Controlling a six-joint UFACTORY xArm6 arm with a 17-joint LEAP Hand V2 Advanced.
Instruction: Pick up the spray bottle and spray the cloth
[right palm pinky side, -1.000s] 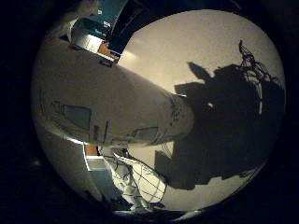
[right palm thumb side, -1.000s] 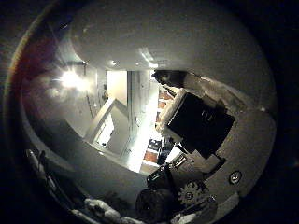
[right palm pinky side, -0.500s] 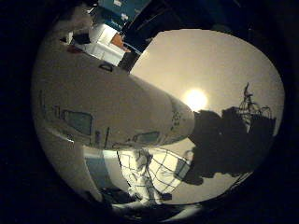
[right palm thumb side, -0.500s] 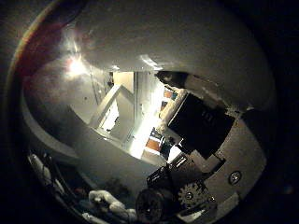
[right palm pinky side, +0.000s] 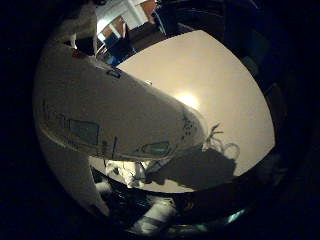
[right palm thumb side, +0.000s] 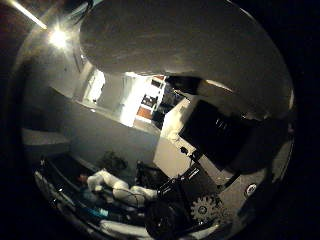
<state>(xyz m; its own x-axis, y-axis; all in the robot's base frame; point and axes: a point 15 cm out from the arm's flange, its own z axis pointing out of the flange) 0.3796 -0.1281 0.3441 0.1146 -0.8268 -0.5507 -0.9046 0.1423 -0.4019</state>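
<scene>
The white spray bottle (right palm pinky side: 100, 105) fills much of the right little finger side palm view, lying close against the palm, with teal print on its side. Its rounded white body (right palm thumb side: 170, 40) also spans the right thumb side palm view. My hand (right palm thumb side: 215, 135) shows there as black and white parts with a gear, curled against the bottle. The bottle hangs above the beige table (right palm pinky side: 220, 90), where it casts a shadow. Part of a white cloth with a dark grid (right palm pinky side: 127, 176) shows just past the bottle.
A bright light spot (right palm pinky side: 187, 100) lies on the table beside the bottle. Furniture and boxes (right palm pinky side: 120, 25) stand past the table's far edge. In the thumb side view a room with walls, a lit doorway (right palm thumb side: 140, 100) and white lumps on a low surface (right palm thumb side: 112, 185) shows.
The whole picture has swung, so the camera has moved with the hand. The shadow on the table is now smaller and nearer the bottle. The bottle stays fixed against the palm.
</scene>
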